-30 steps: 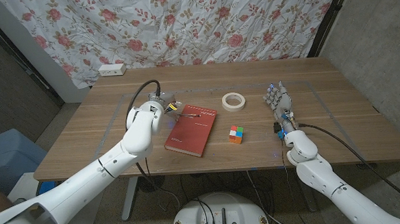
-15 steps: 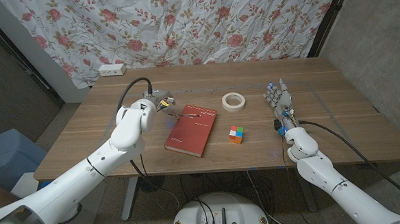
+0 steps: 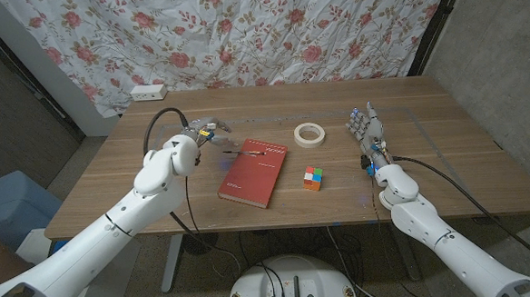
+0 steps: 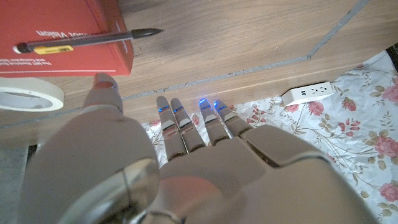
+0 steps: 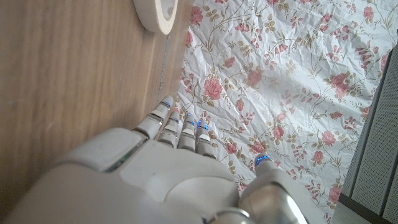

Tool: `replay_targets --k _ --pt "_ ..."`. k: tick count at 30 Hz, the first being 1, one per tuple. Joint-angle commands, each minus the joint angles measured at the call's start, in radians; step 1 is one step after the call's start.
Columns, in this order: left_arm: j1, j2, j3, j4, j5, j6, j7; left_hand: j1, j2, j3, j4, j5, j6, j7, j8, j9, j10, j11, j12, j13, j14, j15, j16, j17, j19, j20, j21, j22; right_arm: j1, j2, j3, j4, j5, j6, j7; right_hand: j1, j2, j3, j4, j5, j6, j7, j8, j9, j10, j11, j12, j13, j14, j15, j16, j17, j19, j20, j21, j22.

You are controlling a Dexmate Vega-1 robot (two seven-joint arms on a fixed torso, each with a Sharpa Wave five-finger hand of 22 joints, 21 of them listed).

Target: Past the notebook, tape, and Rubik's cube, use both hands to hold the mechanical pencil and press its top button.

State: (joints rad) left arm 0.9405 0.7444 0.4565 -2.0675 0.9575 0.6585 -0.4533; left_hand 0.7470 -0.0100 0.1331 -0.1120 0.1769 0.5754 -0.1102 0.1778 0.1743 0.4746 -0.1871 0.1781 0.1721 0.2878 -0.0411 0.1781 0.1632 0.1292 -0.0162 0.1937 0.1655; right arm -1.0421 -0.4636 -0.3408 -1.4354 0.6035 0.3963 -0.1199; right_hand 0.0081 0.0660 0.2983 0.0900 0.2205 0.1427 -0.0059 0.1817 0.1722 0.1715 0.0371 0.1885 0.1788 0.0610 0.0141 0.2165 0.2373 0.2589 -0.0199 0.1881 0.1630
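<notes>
The mechanical pencil (image 3: 247,153) (image 4: 87,40), black with a yellow label, lies across the far left corner of the red notebook (image 3: 253,174) (image 4: 62,25), its tip poking past the edge. My left hand (image 3: 205,129) (image 4: 186,162) hovers just left of that corner, fingers straight and apart, holding nothing. The tape roll (image 3: 310,133) (image 4: 25,96) (image 5: 155,12) lies beyond the notebook, and the Rubik's cube (image 3: 314,178) sits to its right. My right hand (image 3: 367,132) (image 5: 168,168) stands at the table's right side with fingers extended and holds nothing.
A white power strip (image 3: 148,92) (image 4: 308,93) lies at the table's far left edge, in front of the floral cloth (image 3: 259,31). A cable (image 3: 159,122) loops over my left arm. Bare wood (image 3: 446,139) stretches to the right of my right hand.
My left hand has drawn back from the notebook's far left corner, moving left and farther away. My right hand has barely shifted. The pencil stays on the notebook.
</notes>
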Motion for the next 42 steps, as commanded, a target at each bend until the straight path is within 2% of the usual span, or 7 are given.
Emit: replay_targets --k 1,13,20,30,33,35,42 --pt "0.002 -0.041 -0.023 0.084 -0.535 -0.038 0.500 -0.005 0.023 0.011 0.005 0.003 -0.009 0.012 0.001 0.001 -0.002 0.018 0.002 0.001 0.005 -0.099 0.005 0.002 0.012 0.004 0.001 0.002 0.144 0.045 -0.042 0.168 -0.003 0.011 0.056 -0.001 0.015 0.001 0.008 0.007 0.005 -0.007 0.008 0.003 0.007 -0.002 0.006 0.002 0.003 -0.006 0.007 0.002 0.005 -0.007 0.001 0.003" --pt "-0.025 -0.085 -0.039 0.211 -0.779 -0.176 0.673 -0.017 0.065 0.028 0.012 0.003 -0.020 0.019 0.000 0.001 -0.023 0.039 0.000 0.002 0.004 -0.086 0.000 0.003 0.018 0.008 -0.001 0.003 0.161 0.056 -0.047 0.181 -0.013 0.010 0.037 0.001 0.015 -0.001 0.013 0.009 0.009 -0.010 0.008 0.003 0.015 -0.005 0.007 0.003 0.008 -0.012 0.007 0.000 0.010 -0.013 0.001 0.003" --pt "-0.058 -0.103 -0.033 0.306 -0.892 -0.284 0.724 -0.081 0.118 0.036 0.045 0.003 -0.066 0.013 -0.007 0.000 -0.059 0.057 -0.001 0.002 -0.008 -0.082 -0.003 0.007 0.027 0.007 -0.002 0.003 0.158 0.056 -0.051 0.167 -0.017 -0.004 0.023 0.004 0.016 0.000 0.014 0.010 0.011 -0.013 0.008 0.003 0.021 -0.003 0.008 0.003 0.011 -0.013 0.006 -0.001 0.012 -0.014 0.001 0.003" --pt "-0.078 -0.138 -0.027 0.436 -1.004 -0.474 0.798 -0.144 0.156 0.046 0.067 0.009 -0.145 0.046 -0.014 -0.002 -0.136 0.077 -0.006 0.001 -0.046 -0.090 -0.007 0.006 0.043 -0.007 -0.002 0.003 0.153 0.067 -0.059 0.143 -0.038 0.000 -0.011 0.006 0.017 0.000 0.016 0.012 0.015 -0.012 0.008 0.003 0.024 -0.007 0.008 0.003 0.014 -0.013 0.006 -0.003 0.017 -0.014 0.002 0.003" --pt "-0.077 -0.159 -0.033 0.477 -1.050 -0.538 0.809 -0.164 0.169 0.054 0.072 0.011 -0.176 0.058 -0.012 -0.002 -0.167 0.111 -0.006 0.001 -0.068 -0.077 -0.009 0.005 0.041 -0.012 -0.005 0.003 0.148 0.068 -0.059 0.134 -0.050 0.006 -0.027 0.007 0.017 0.000 0.016 0.012 0.015 -0.012 0.008 0.003 0.024 -0.007 0.008 0.003 0.014 -0.013 0.006 -0.003 0.017 -0.014 0.002 0.003" --pt "-0.075 -0.183 -0.037 0.518 -1.080 -0.601 0.823 -0.166 0.190 0.069 0.075 0.014 -0.177 0.068 -0.007 -0.002 -0.166 0.115 -0.001 0.001 -0.071 -0.069 -0.007 0.005 0.038 -0.007 -0.006 0.003 0.144 0.069 -0.058 0.130 -0.060 0.016 -0.037 0.007 0.017 0.000 0.016 0.012 0.015 -0.012 0.008 0.003 0.024 -0.008 0.008 0.003 0.015 -0.013 0.005 -0.003 0.018 -0.014 0.002 0.003" --pt "-0.072 -0.228 -0.036 0.586 -1.130 -0.735 0.864 -0.167 0.199 0.080 0.076 0.016 -0.177 0.076 -0.005 -0.001 -0.166 0.117 0.001 0.001 -0.070 -0.063 -0.005 0.005 0.038 -0.005 -0.006 0.003 0.131 0.048 -0.059 0.075 -0.087 0.003 -0.059 0.009 0.018 0.000 0.017 0.013 0.016 -0.013 0.008 0.003 0.028 -0.008 0.008 0.003 0.018 -0.015 0.006 -0.004 0.020 -0.014 0.002 0.003"
